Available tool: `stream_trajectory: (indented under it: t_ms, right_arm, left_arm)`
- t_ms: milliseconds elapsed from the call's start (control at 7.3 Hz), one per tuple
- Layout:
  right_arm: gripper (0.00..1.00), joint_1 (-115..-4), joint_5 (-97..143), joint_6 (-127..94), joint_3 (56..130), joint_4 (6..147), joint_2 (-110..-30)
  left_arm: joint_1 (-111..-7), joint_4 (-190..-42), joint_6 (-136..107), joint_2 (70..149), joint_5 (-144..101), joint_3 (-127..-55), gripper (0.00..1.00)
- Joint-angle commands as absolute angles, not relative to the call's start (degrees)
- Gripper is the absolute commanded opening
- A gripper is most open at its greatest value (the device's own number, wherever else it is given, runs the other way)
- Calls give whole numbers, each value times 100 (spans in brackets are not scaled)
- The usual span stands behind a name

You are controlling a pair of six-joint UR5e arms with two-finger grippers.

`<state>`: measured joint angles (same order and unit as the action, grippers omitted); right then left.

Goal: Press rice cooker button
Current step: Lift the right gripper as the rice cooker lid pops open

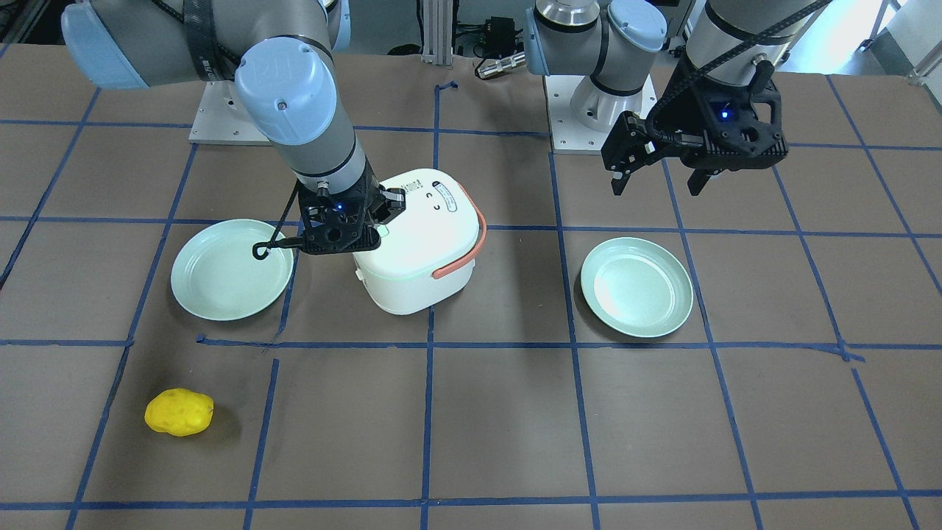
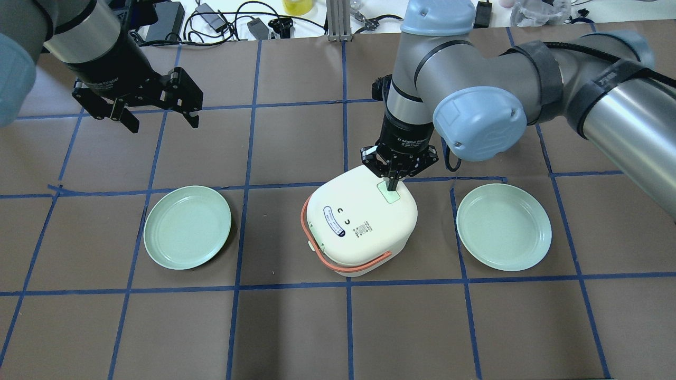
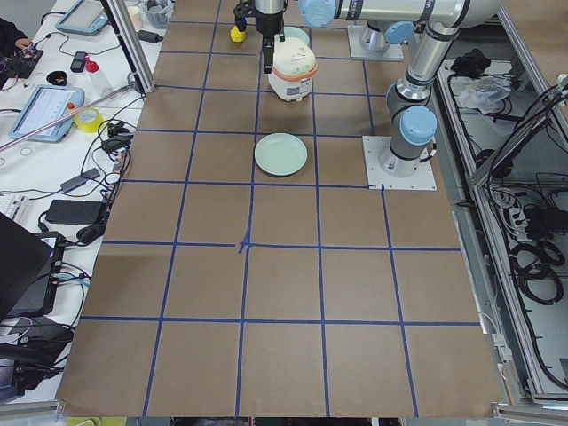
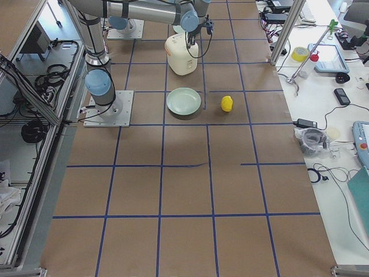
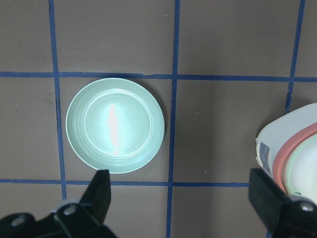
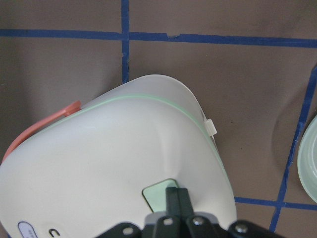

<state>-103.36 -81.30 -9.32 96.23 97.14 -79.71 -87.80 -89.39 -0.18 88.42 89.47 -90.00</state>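
A white rice cooker [image 2: 362, 227] with an orange handle stands mid-table; it also shows in the front view [image 1: 419, 243] and the right wrist view [image 6: 114, 168]. A pale green button [image 2: 389, 193] sits on its lid, also seen in the right wrist view [image 6: 157, 194]. My right gripper [image 2: 392, 186] is shut, fingers together pointing straight down, with the tips touching the button [image 6: 177, 198]. My left gripper [image 2: 157, 120] is open and empty, hovering well above the table at the far left, over a green plate [image 5: 115, 125].
Two green plates [image 2: 187, 227] [image 2: 504, 226] lie on either side of the cooker. A yellow lemon-like object [image 1: 179, 412] lies near the operators' edge on the right arm's side. Blue tape lines grid the brown table.
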Motion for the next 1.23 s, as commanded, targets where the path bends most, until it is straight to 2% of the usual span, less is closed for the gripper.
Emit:
stream_trajectory:
  t_ms: [0, 411, 548, 685, 822, 1096]
  right_arm:
    - [0, -10336, -8139, -932, 9798, 9755, -7963]
    - [0, -10336, -8218, -1350, 9494, 9853, -8085]
    - [24, -10336, -8235, -1728, 9275, 9809, -8112]
    - [88, -10336, -8253, -1758, 9107, 9809, -8173]
    - [100, -10319, -8244, -1749, 8923, 9817, -8339]
    - [100, -10152, -8479, -1697, 8518, 9739, -8358]
  left_arm:
    - [-8780, -8938, -18, 8842, 8947, -9000, 100]
    - [-8780, -8938, -18, 8842, 8947, -9000, 100]
    - [-8780, -8938, -26, 8842, 8947, -9000, 100]
    - [-8780, -8938, -18, 8842, 8947, -9000, 100]
    - [-8780, -8938, -26, 8842, 8947, -9000, 100]
    - [-8780, -8938, -18, 8842, 8947, -9000, 100]
